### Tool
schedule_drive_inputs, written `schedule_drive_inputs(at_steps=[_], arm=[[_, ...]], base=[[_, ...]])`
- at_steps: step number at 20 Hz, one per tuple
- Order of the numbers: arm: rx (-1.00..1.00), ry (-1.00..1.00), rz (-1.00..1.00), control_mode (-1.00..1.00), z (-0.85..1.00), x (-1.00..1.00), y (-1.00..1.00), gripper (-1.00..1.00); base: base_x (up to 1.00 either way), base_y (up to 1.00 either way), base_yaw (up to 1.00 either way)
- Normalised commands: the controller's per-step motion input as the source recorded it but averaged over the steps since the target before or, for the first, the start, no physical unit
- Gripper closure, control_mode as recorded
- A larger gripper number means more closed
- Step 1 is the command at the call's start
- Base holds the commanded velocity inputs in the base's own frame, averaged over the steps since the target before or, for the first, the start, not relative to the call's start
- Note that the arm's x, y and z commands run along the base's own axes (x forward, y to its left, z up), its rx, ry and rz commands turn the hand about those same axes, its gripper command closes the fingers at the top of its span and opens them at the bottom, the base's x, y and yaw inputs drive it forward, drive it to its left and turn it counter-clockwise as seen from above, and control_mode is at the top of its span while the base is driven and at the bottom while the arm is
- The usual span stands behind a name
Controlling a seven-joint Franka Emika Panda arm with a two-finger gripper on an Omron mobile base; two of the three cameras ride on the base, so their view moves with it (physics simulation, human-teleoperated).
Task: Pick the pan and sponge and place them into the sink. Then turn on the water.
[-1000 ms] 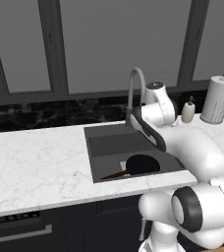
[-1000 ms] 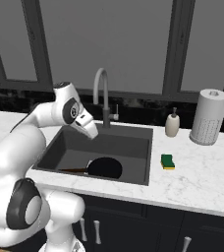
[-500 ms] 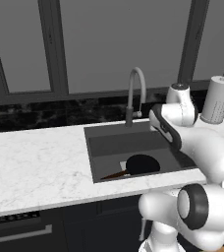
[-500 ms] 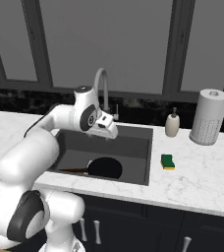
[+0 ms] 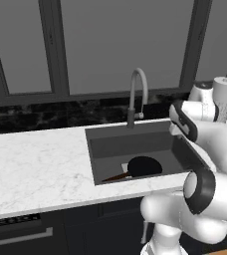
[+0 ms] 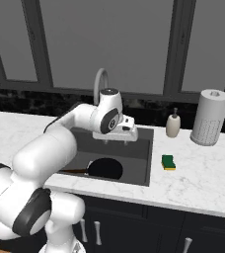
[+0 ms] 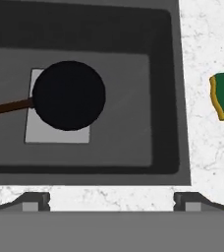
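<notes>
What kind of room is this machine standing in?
It looks like a kitchen, though a computer-rendered one. A dark sink is set in a white marble counter with a tall faucet behind it. A black pan lies in the basin, and a sponge and a paper towel roll sit on the counter.

Bare counter rings the sponge (image 6: pixel 168 162); soap bottle (image 6: pixel 172 124) stands well behind it.
</notes>
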Motion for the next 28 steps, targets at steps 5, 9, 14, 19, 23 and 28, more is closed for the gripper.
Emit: schedule_drive_inputs(at_steps=[5,9,14,19,23,28], arm=[[0.0,0.01,0.01,-1.0,-0.09,0.05,-0.37,-1.0],[0.0,0.06,0.0,-1.0,-0.19,0.19,-0.56,-1.0],[0.0,0.02,0.0,-1.0,-0.21,0.15,-0.47,-1.0],[0.0,0.06,0.0,-1.0,-0.27,0.22,-0.49,-1.0],[-0.01,0.06,0.0,-1.0,-0.27,0.25,-0.38,-1.0],[-0.03,0.04,0.0,-1.0,-0.24,0.15,-0.1,-1.0]], base=[[0.0,0.0,0.0],[0.0,0.0,0.0],[0.0,0.0,0.0],[0.0,0.0,0.0],[0.0,0.0,0.0],[0.0,0.0,0.0]])
